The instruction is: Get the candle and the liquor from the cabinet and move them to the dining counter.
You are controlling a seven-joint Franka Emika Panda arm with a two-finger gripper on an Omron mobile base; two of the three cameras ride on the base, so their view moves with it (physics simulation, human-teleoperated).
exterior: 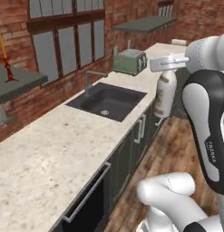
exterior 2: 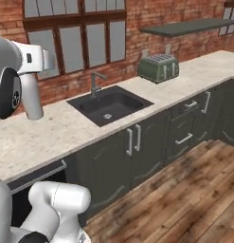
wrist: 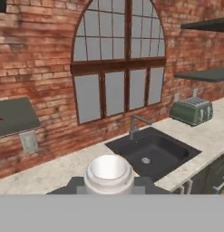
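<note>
A: Red brick kitchen wall with an arched window [wrist: 118,68]; beige speckled counter [exterior: 45,154] below, carrying a dark sink [exterior: 107,100] and a green toaster [exterior: 130,61]. Position of the liquor [exterior: 165,93]?

B: Held upright in the air beside the arm, off the counter's front edge, above the wooden floor [exterior 2: 184,190] in the left base view. Gripper [exterior: 170,63] clamped on the neck, jaws closed around it. Pale body and brownish label band legible there.

A: Same bottle from the right base view?

B: Seen as a plain pale body [exterior 2: 32,97] hanging under the white hand, in front of the counter; label not visible from that side.

A: Contribution of the hand view?

B: Looks down onto the bottle's round white top [wrist: 108,171], seated between the dark fingertips; sink and faucet [wrist: 136,123] beyond, toaster to the right.

A: And the candle [exterior: 3,52]?

B: Thin orange taper in a dark red holder, upright on the cabinet [exterior: 18,81], the dark grey shelf board at the far left of the left base view. In the hand view, just a red fleck at the left edge of that shelf [wrist: 13,117]. Well apart from the bottle.
</note>
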